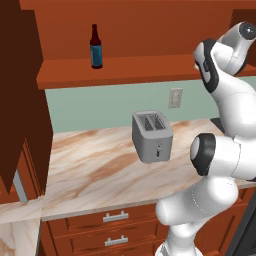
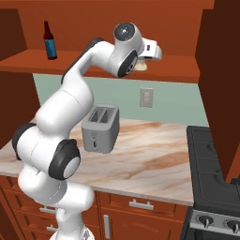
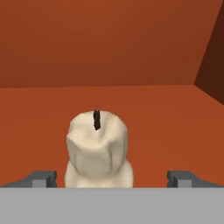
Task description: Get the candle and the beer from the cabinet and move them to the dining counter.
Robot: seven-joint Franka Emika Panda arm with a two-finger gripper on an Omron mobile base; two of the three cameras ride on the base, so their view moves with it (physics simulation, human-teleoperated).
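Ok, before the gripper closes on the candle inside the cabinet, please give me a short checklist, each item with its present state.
1. Gripper open wide: ok.
2. Lumpy cream-white candle centred between the two dark fingertips: not yet, it is nearer the left one.
3. Candle upright on the reddish-brown wooden cabinet shelf: ok.
4. Fingertips far enough forward around the candle: cannot tell.
5. Slim dark brown beer bottle apart from the hand, far along the shelf: ok.
6. Grey toaster below, away from the hand: ok.
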